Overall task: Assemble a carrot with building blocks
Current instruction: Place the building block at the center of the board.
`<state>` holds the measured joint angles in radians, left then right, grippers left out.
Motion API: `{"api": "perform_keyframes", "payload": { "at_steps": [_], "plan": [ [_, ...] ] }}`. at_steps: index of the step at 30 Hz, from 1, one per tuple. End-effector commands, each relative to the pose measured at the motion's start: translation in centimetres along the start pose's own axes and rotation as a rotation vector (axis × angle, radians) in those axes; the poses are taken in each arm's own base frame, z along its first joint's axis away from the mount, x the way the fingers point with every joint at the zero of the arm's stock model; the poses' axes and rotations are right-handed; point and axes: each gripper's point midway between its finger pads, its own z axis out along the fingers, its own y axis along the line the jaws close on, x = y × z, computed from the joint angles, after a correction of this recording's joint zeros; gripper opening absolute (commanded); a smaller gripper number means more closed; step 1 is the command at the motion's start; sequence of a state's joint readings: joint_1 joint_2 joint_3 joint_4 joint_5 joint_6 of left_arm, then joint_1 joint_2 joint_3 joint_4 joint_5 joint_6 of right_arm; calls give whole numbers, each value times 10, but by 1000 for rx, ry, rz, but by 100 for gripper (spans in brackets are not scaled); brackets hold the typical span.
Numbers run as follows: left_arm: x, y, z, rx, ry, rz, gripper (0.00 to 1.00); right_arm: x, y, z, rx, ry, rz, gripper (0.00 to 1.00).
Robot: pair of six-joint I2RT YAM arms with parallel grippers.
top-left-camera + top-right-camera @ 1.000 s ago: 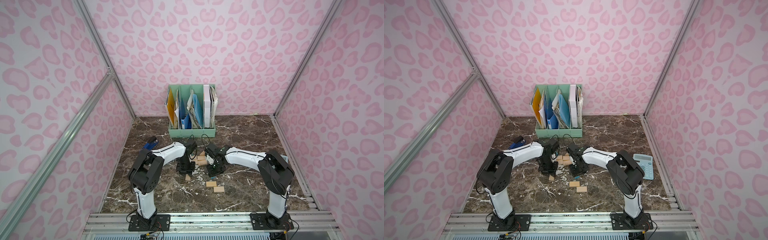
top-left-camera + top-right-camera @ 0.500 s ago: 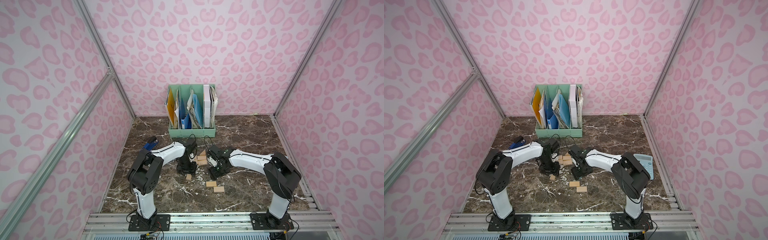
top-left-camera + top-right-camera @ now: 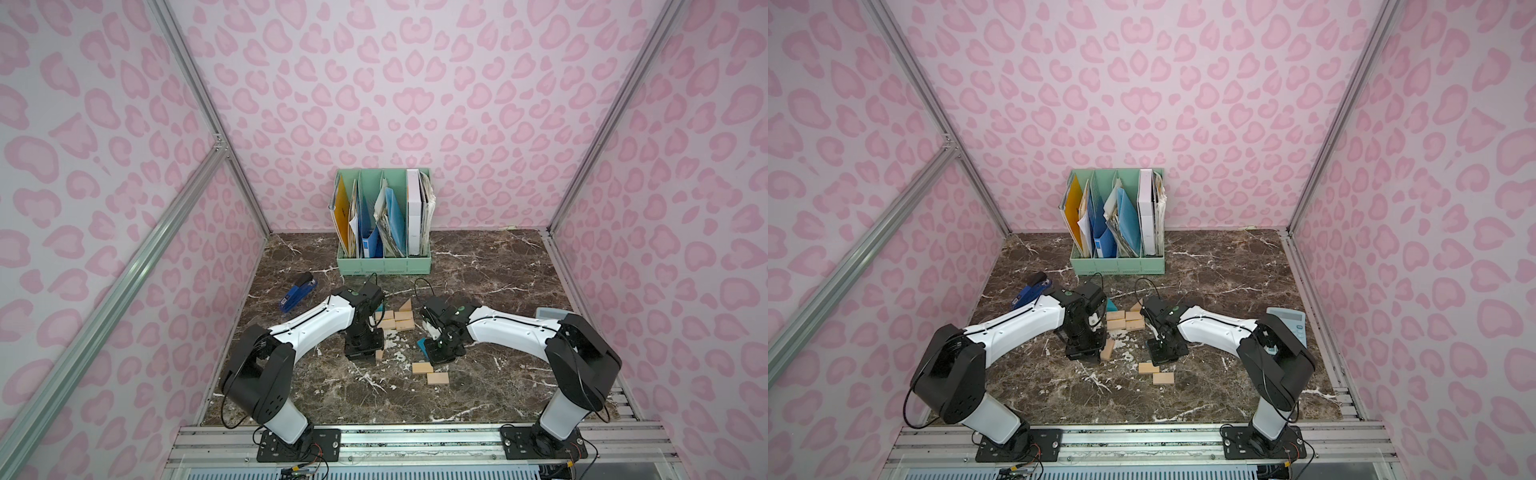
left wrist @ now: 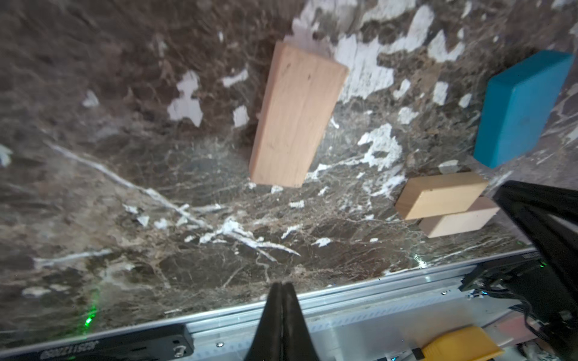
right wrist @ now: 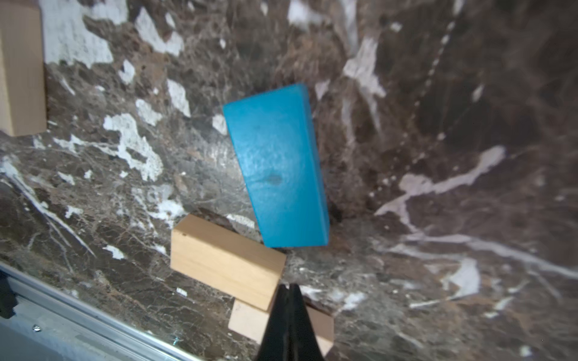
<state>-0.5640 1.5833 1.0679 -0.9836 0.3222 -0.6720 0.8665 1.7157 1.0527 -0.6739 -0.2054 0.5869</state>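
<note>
The carrot shows in both top views as a cluster of several tan blocks point(image 3: 395, 322) with a tan triangle point(image 3: 406, 306) and a teal triangle point(image 3: 1111, 306) at its far end. My left gripper point(image 4: 282, 285) is shut and empty, just short of a loose tan block point(image 4: 297, 115) that lies by itself point(image 3: 379, 354). Also shut and empty, my right gripper point(image 5: 290, 286) hangs over two tan blocks point(image 5: 225, 256) lying side by side point(image 3: 430, 373). The teal rectangular block point(image 5: 278, 165) lies flat just beyond them point(image 3: 423, 345).
A mint file organiser point(image 3: 384, 266) stands at the back wall. A blue stapler point(image 3: 297, 291) lies at the left and a calculator point(image 3: 1287, 322) at the right. White crumbs point(image 4: 362, 65) dot the marble top. An aluminium rail point(image 3: 415, 432) runs along the front edge.
The right arm's elbow has swung to the right and its gripper has come slightly toward the front. The left arm's elbow has swung to the left and toward the front.
</note>
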Motion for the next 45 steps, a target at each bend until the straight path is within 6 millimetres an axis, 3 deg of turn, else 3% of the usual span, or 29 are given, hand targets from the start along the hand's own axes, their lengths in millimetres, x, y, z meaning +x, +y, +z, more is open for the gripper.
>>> {"api": "perform_keyframes", "payload": {
  "at_steps": [1,7,15,23,35,45],
  "plan": [
    [0,-1,1,21,-12,-88,0,-3,14,4,-75,1,47,0],
    [-4,-5,23,67,11,-107,0,-11,17,8,-59,-6,40,0],
    [-18,-11,44,77,33,-114,5,-9,1,11,26,-2,47,0],
    [-26,5,61,54,61,-150,5,-10,-9,12,61,-5,69,0],
    [-35,24,54,37,53,-185,4,-17,-14,4,82,-22,78,0],
    [-36,40,43,-3,40,-190,4,-27,-22,10,93,-23,88,0]
  ]
}}
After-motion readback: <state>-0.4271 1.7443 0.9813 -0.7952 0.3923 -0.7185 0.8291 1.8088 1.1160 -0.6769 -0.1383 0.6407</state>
